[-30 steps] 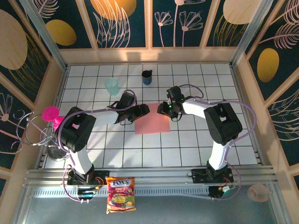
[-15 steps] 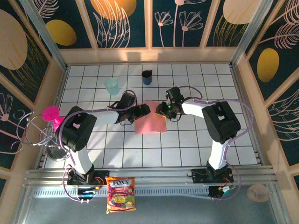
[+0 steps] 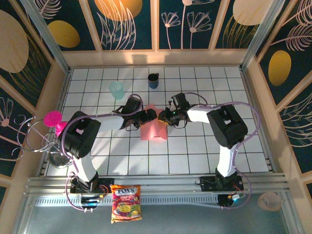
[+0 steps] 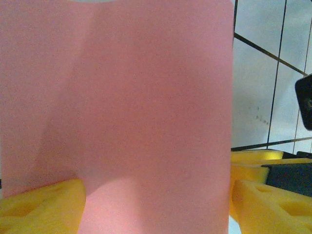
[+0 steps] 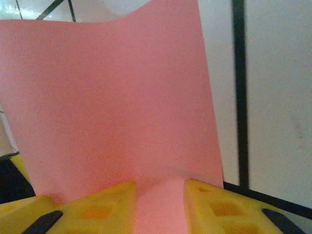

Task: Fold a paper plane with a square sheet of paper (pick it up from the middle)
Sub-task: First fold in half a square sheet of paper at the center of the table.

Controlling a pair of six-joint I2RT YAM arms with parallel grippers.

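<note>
My work surface is a white tiled table (image 3: pixel 195 151) with dark grout lines. On its far side stand two upright vessels, well apart:
- a translucent pale-teal cup (image 3: pixel 116 90)
- a dark blue mug (image 3: pixel 153 80)

To my left, off the tiles, there is a wire rack (image 3: pixel 36 141) with a bright magenta goblet (image 3: pixel 52 118) at its upper part. An aluminium rail (image 3: pixel 170 183) runs along the near edge. A red-and-yellow snack bag (image 3: pixel 126 202) lies just in front of it, left of centre. A round tan disc (image 3: pixel 269 200) sits near the right corner. Dark wall panels (image 3: pixel 195 22) with floral patterns enclose the table on three sides.
</note>
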